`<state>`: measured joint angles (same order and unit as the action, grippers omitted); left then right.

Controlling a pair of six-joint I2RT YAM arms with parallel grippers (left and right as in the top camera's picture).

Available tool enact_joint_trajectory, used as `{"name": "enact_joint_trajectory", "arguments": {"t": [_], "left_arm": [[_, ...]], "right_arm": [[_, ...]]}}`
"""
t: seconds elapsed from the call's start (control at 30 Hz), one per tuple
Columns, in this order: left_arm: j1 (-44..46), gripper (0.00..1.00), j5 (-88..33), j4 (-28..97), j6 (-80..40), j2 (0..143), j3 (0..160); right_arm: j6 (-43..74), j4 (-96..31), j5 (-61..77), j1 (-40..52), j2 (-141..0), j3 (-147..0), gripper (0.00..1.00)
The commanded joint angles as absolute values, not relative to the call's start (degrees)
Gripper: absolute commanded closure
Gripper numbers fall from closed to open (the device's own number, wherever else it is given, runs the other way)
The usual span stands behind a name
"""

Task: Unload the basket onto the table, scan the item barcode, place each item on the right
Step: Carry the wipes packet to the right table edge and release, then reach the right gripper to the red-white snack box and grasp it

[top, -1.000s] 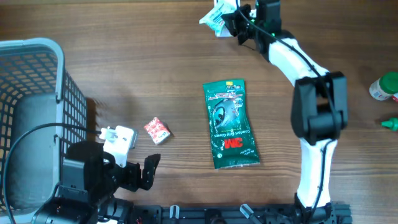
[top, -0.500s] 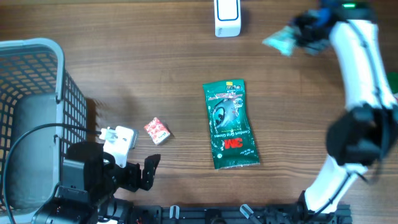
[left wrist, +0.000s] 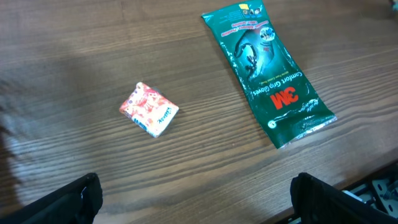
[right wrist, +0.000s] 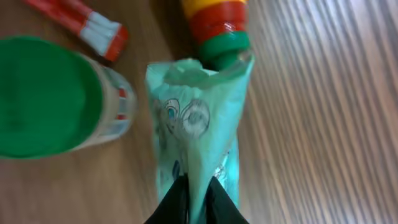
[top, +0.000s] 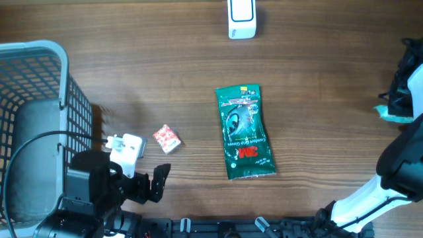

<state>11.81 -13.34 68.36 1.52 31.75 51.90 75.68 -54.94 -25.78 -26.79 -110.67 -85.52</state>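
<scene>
The right gripper (right wrist: 194, 196) pinches one end of the mint-green plastic sachet (right wrist: 196, 118), fingers nearly together. It hangs at the table's right edge beside a green-lidded jar (right wrist: 43, 99), likely a drop-off spot well right of the white boxy scanner (top: 241, 18). The left gripper (top: 149, 184) waits near left, wide open and empty.

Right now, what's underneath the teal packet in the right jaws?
The teal packet covers part of a bottle's green cap; a green-lidded jar stands beside. Anything directly beneath is hidden.
</scene>
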Motion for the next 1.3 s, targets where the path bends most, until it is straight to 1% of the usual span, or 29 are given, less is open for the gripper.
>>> {"name": "enact_joint_trajectory", "arguments": {"t": [0.0,0.07,0.1,0.17,0.2,0.27,0.37,0.43,0.5,0.57,0.6,0.63,0.67,0.7,0.73,0.8,0.83,0.93,1.07,1.17,1.2,1.27], "left_arm": [[11.49,0.00,-13.39,68.23,2.59,31.48,52.01],[11.49,0.00,-13.41,68.23,2.59,31.48,52.01],[11.49,0.00,-13.41,68.23,2.59,31.48,52.01],[11.49,0.00,-13.41,68.23,2.59,31.48,52.01],[11.49,0.00,-13.41,68.20,2.59,31.48,52.01],[11.49,0.00,-13.41,68.20,2.59,31.48,52.01],[11.49,0.00,-13.41,68.23,2.59,31.48,52.01],[11.49,0.00,-13.41,68.20,2.59,31.48,52.01],[11.49,0.00,-13.41,68.23,2.59,31.48,52.01],[11.49,0.00,-13.41,68.23,2.59,31.48,52.01],[11.49,0.00,-13.41,68.23,2.59,31.48,52.01],[11.49,0.00,-13.41,68.20,2.59,31.48,52.01],[11.49,0.00,-13.41,68.20,2.59,31.48,52.01],[11.49,0.00,-13.41,68.20,2.59,31.48,52.01],[11.49,0.00,-13.41,68.23,2.59,31.48,52.01],[11.49,0.00,-13.41,68.23,2.59,31.48,52.01],[11.49,0.00,-13.41,68.23,2.59,31.48,52.01],[11.49,0.00,-13.41,68.20,2.59,31.48,52.01],[11.49,0.00,-13.41,68.20,2.59,31.48,52.01],[11.49,0.00,-13.41,68.23,2.59,31.48,52.01],[11.49,0.00,-13.41,68.20,2.59,31.48,52.01],[11.49,0.00,-13.41,68.23,2.59,31.48,52.01]], "right_arm": [[57.08,-53.10,-22.87,-26.98,-108.68,-92.03,0.00],[49.71,-53.63,-12.82,-26.98,-107.26,-95.55,0.00],[43.86,-53.54,0.12,-26.79,-105.65,-96.53,0.00],[34.33,-53.89,17.76,-24.84,-104.51,-96.53,0.00],[30.96,-54.81,21.45,-22.59,-104.53,-96.47,0.00],[28.51,-58.13,21.45,-16.91,-104.53,-96.38,0.00],[22.35,-60.31,21.47,-4.99,-104.57,-96.18,0.00],[20.97,-60.71,21.45,3.42,-104.62,-95.81,0.00],[21.96,-59.29,22.92,11.44,-104.86,-94.45,0.01],[27.86,-57.52,28.36,17.19,-106.15,-91.79,0.02],[30.81,-56.55,31.79,19.70,-107.13,-90.15,0.00],[34.15,-54.02,36.84,22.55,-108.22,-88.14,0.00],[35.03,-51.20,39.99,24.47,-109.01,-87.00,0.00],[35.09,-45.65,43.05,28.36,-110.69,-85.52,0.00],[35.07,-42.85,43.38,30.96,-111.85,-84.95,0.01],[34.22,-39.72,41.89,36.40,-114.32,-84.82,0.14],[34.50,-38.22,38.35,39.11,-115.77,-84.82,0.21],[32.73,-35.46,33.08,43.03,-119.00,-84.82,0.22],[28.25,-30.15,30.79,45.43,-124.46,-84.82,0.22],[28.27,-27.53,30.59,46.26,-127.35,-84.82,0.24],[28.38,-27.27,29.71,46.63,-128.09,-84.82,0.34],[28.69,-27.53,28.93,47.05,-129.14,-84.82,0.67]]}}
